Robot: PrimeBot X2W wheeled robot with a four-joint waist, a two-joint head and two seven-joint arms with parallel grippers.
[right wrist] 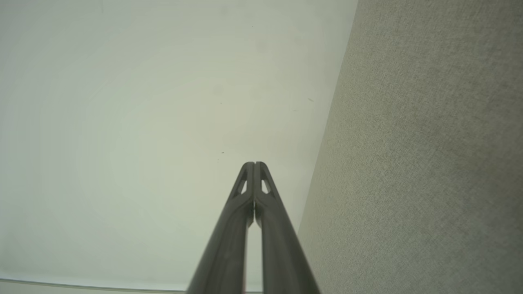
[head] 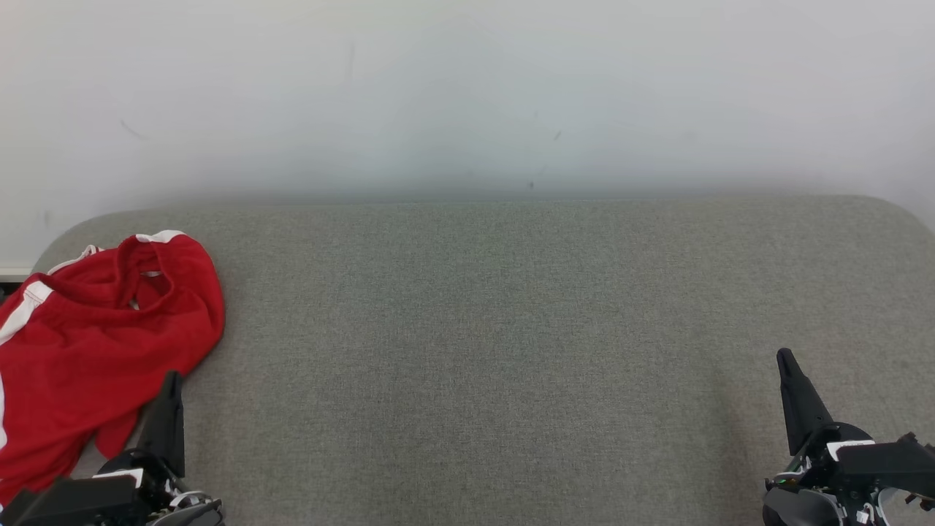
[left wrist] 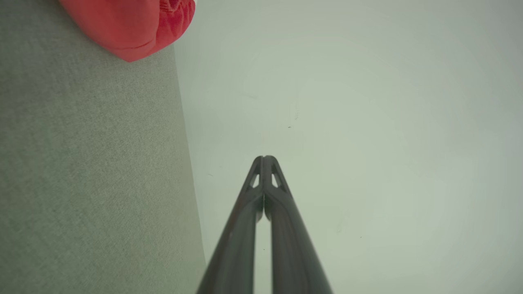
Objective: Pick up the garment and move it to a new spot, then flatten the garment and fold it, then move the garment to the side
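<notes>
The garment [head: 95,343] is red with white trim and lies crumpled at the far left of the grey fabric surface [head: 497,336], reaching past the left edge of the head view. A corner of the garment [left wrist: 135,24] shows at the top left of the left wrist view. My left gripper [head: 172,383] stands at the lower left, just right of the garment's lower edge, its fingertips pressed together and shut with nothing held [left wrist: 264,158]. My right gripper [head: 785,359] is at the lower right, far from the garment, also shut and empty [right wrist: 254,164].
A pale wall [head: 467,88] rises behind the grey surface. The surface has rounded far corners, and its wide middle and right parts are bare fabric.
</notes>
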